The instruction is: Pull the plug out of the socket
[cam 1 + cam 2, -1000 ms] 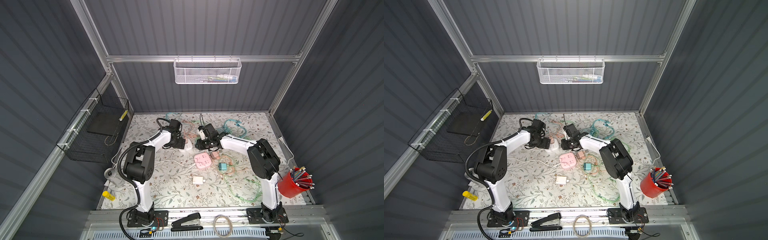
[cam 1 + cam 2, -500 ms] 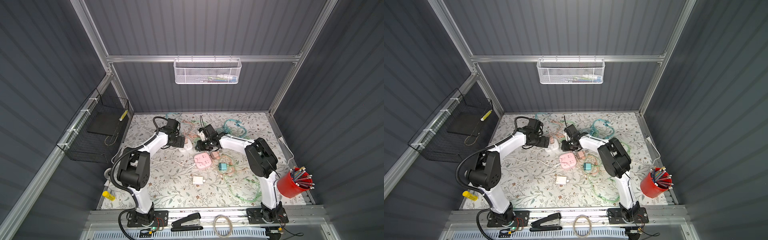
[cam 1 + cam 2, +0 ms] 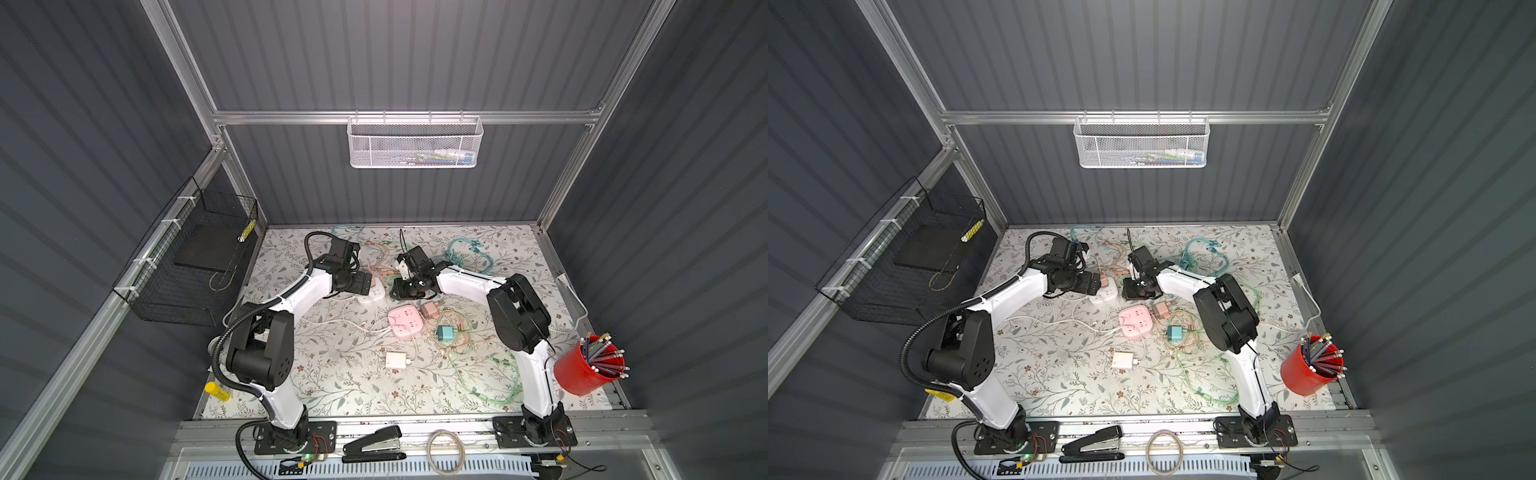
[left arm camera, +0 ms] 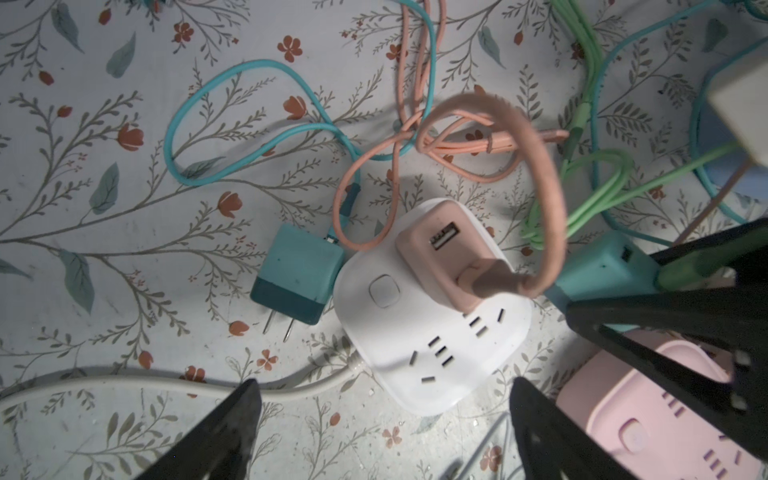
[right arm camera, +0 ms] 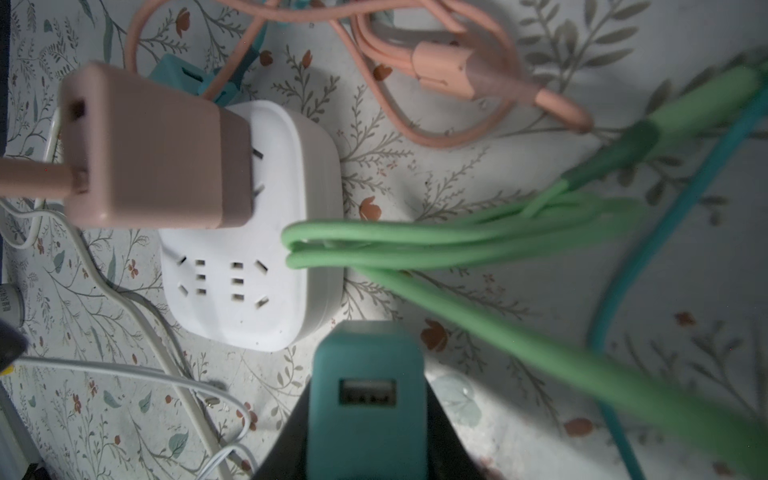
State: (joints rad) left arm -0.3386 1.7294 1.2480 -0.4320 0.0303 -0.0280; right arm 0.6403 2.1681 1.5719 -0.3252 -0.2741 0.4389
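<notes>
On the left, our left gripper hovers over the white socket, jaws wide apart and holding nothing. A pink plug sits in that socket, and its pink cable arches above. A loose teal adapter lies against the socket's side. Further right, our right gripper is clamped on a teal plug, clear of the socket, with a green cable crossing beside it. A pink socket lies nearby.
</notes>
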